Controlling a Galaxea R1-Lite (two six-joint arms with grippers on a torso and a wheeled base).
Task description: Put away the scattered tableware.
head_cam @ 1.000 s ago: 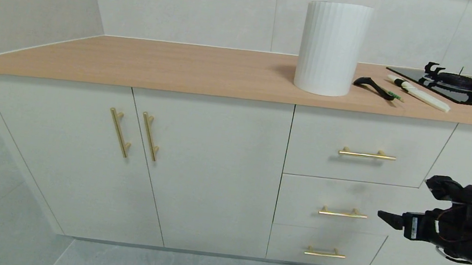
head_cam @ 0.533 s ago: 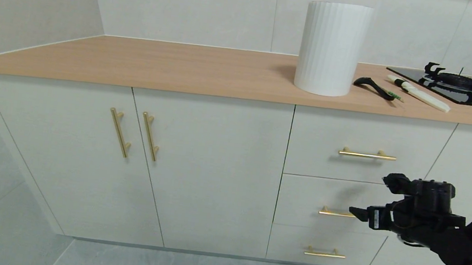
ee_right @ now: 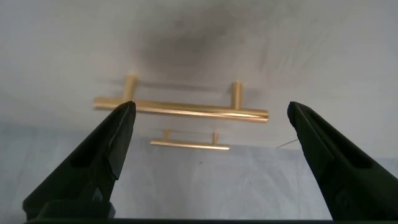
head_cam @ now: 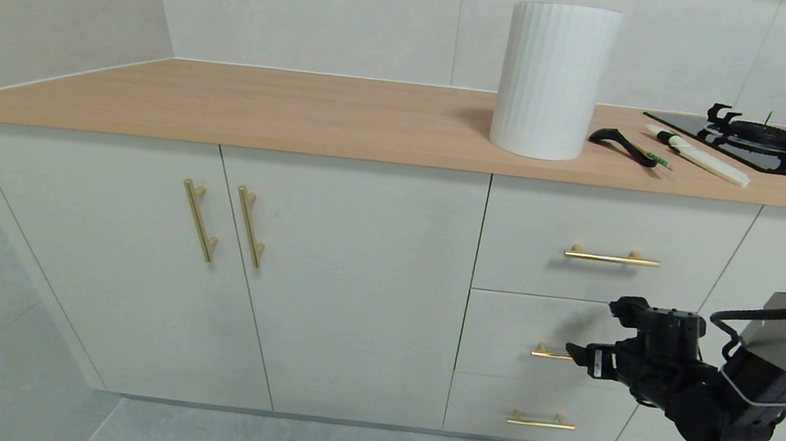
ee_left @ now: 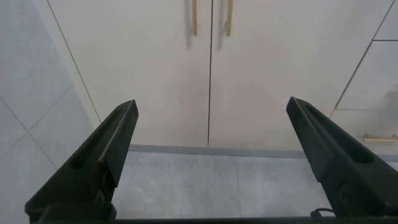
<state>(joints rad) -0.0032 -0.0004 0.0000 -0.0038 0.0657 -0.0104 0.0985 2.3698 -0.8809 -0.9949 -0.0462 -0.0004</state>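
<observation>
Hovering spread wide, the right gripper [head_cam: 593, 327] faced the middle drawer handle [ee_right: 180, 111]; the left gripper [ee_left: 211, 115] gaped wide; the knife [head_cam: 697, 156] lay at the canister's [head_cam: 552, 82] 3 o'clock.

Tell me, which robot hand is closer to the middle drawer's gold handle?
Right. The right gripper sits just before the middle drawer handle; the left gripper faces the cupboard doors.

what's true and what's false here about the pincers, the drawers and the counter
1. The right pincer is open, facing the middle handle. True.
2. The top drawer is pulled out. False: it is shut.
3. A knife lies on the counter. True.
4. The left pincer is shut. False: it is open and empty.
</observation>
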